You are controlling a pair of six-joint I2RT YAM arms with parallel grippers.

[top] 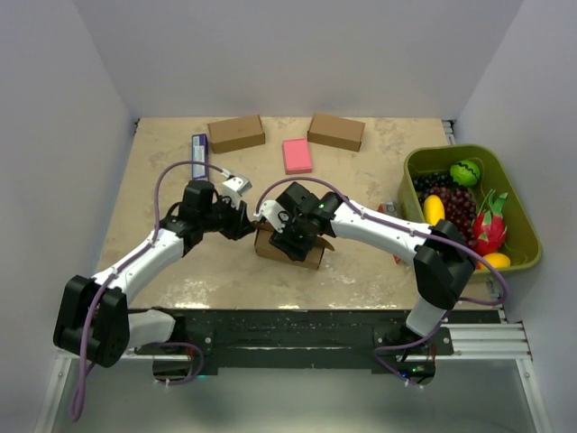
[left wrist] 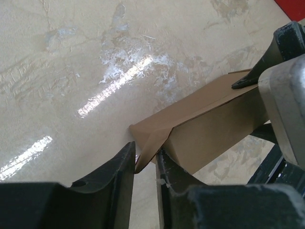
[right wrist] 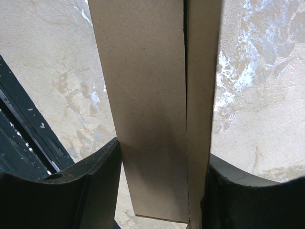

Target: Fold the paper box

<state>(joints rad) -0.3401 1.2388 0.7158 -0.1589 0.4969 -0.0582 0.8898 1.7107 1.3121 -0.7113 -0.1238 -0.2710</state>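
Box: paper box [top: 290, 250] sits mid-counter [top: 225, 275], toward the near edge, between your two arms.
Shape: walls are up and it reads as a slim box body, not a flat sheet.
Right pincer [right wrist: 162, 160]: about half open, clamped across the body, both fingers on cardboard.
Left pincer [left wrist: 146, 160]: almost closed, pinching the end flap [left wrist: 148, 143].
Progress: body looks formed to me. You've got this end flap left to tuck. Can't tell about the other end.

No readable text or labels; paper box [right wrist: 152, 95] surfaces blank.
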